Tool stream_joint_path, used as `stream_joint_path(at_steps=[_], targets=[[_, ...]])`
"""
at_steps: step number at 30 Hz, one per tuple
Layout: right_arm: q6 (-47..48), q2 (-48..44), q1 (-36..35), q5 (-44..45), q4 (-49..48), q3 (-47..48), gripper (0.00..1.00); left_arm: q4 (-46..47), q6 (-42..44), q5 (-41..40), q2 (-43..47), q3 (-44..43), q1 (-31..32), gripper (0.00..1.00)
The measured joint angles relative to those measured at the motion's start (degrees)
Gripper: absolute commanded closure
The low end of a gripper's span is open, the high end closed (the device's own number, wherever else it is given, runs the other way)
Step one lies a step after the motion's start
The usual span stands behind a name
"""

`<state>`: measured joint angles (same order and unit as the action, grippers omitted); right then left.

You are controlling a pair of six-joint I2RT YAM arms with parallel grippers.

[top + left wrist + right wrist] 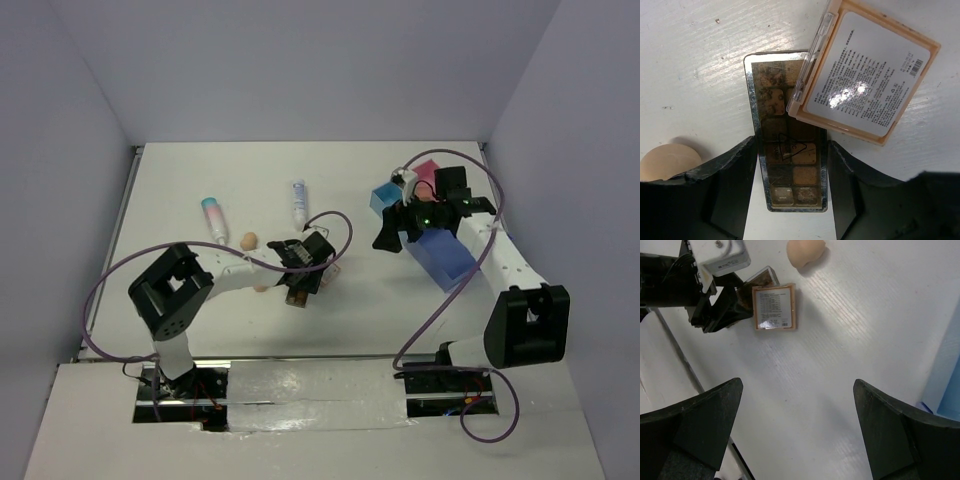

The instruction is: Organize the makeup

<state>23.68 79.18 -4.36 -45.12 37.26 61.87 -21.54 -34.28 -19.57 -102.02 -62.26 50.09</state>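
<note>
The left claw [791, 150] is straddling the brown eyeshadow palette [782, 125] lying flat on the bench [700, 65] and gripping it. The right claw [797, 390] is hanging released, empty.

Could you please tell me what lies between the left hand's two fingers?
The brown eyeshadow palette, flat on the table, seen in the left wrist view.

White, brush-streaked table [250, 170], which stood enclosed at its far, left and right edges by plain pale lavender walls [320, 70]; a glossy white strip [310, 385] along its near edge reflected glare.
</note>
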Motion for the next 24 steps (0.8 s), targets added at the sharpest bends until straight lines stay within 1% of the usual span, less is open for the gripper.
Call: stream_joint_path(at_steps=[1, 3, 4, 6, 7, 10, 14, 19, 24], targets=[[0.0, -0.3, -0.5, 0.1, 0.0, -0.2, 0.01, 0.0, 0.0, 0.1, 0.1, 0.0, 0.0, 0.76], [0.1, -0.7, -1.8, 0.3, 0.2, -0.4, 0.01, -0.1, 0.0, 0.2, 0.2, 0.0, 0.0, 0.79], [0.2, -0.8, -2.5, 0.3, 0.3, -0.4, 0.02, -0.2, 0.1, 0.4, 0.3, 0.0, 0.0, 0.88], [0.2, -0.8, -4.1, 0.3, 0.4, -0.5, 0.03, -0.6, 0.4, 0.9, 1.0, 0.0, 0.0, 0.99], [-0.1, -0.8, -5.0, 0.3, 0.4, -0.6, 0.03, -0.9, 0.8, 1.1, 1.6, 0.0, 0.0, 1.0], [-2.2, -0.7, -8.1, 1.0, 0.5, -1.6, 0.05, -1.2, 1.3, 1.8, 4.2, 0.0, 0.0, 1.0], [-7.3, 1.7, -10.9, 0.9, 0.4, -1.8, 0.07, -0.2, 1.9, 3.1, 9.7, 0.0, 0.0, 1.0], [-14.4, 6.3, -11.1, -1.5, 0.4, -1.7, 0.07, 3.9, 3.0, 5.7, 14.8, 0.8, 0.0, 1.0], [-19.9, 10.5, -11.1, -4.9, 1.2, 1.0, 0.1, 7.3, 4.1, 8.2, 16.0, 2.7, 0.0, 1.0]])
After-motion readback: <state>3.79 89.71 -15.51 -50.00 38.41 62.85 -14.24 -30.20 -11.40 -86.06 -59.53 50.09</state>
